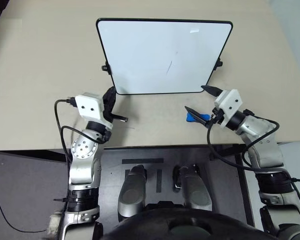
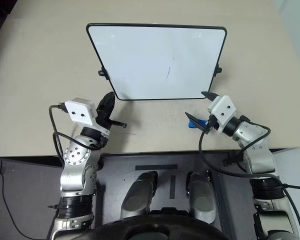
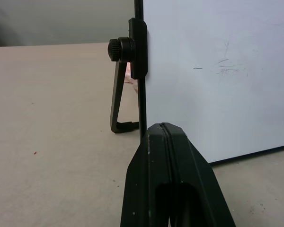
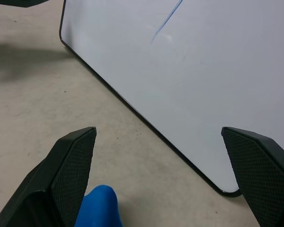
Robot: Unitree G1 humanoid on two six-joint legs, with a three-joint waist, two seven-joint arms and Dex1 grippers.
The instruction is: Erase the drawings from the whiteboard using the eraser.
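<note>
We see the whiteboard point(image 1: 160, 55) upright; our right gripper point(image 1: 200, 100) gapes empty beside its corner, eraser point(image 1: 196, 118) lying below, our left gripper point(image 3: 166, 142) closed; the right wrist view shows the drawings point(image 4: 166, 21) slanting.

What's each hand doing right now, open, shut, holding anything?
Left hand: shut, empty, beside the large glossy white board.
Right hand: open wide, holding nothing; the small bright blue eraser block lies by one finger.

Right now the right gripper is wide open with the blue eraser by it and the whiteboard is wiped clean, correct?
Not quite. The whiteboard still carries a thin slanted pen stroke, seen in the right wrist view. The right gripper is indeed wide open with the blue eraser by it.
</note>
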